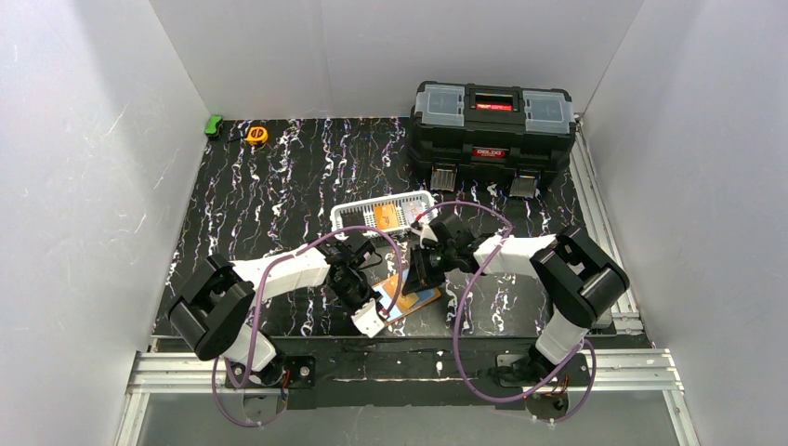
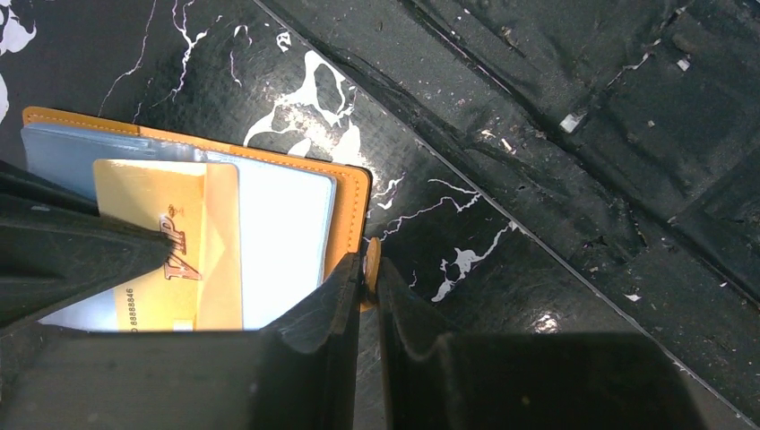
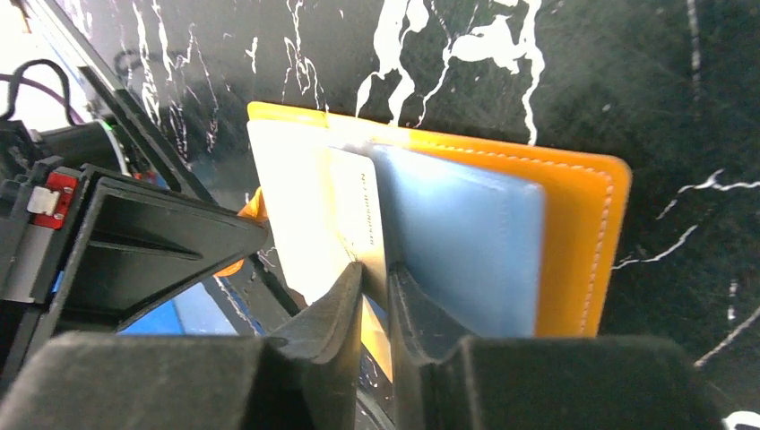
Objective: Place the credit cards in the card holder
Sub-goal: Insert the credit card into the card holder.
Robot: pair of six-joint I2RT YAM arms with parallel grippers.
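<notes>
Top external view: the black toolbox [image 1: 491, 139] stands far right, its red label too small to read. The open card holder [image 1: 416, 299] lies between the arms. The left gripper [image 2: 370, 278] is pinched closed on the holder's orange tab. A gold card [image 2: 170, 242] marked "VIP" sits in a pocket. The right gripper [image 3: 375, 287] has its fingers narrowly either side of the card; I cannot tell whether they clamp it.

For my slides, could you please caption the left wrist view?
Left fingers pinch the snap tab of the open orange card holder, a gold card lying on it.
</notes>
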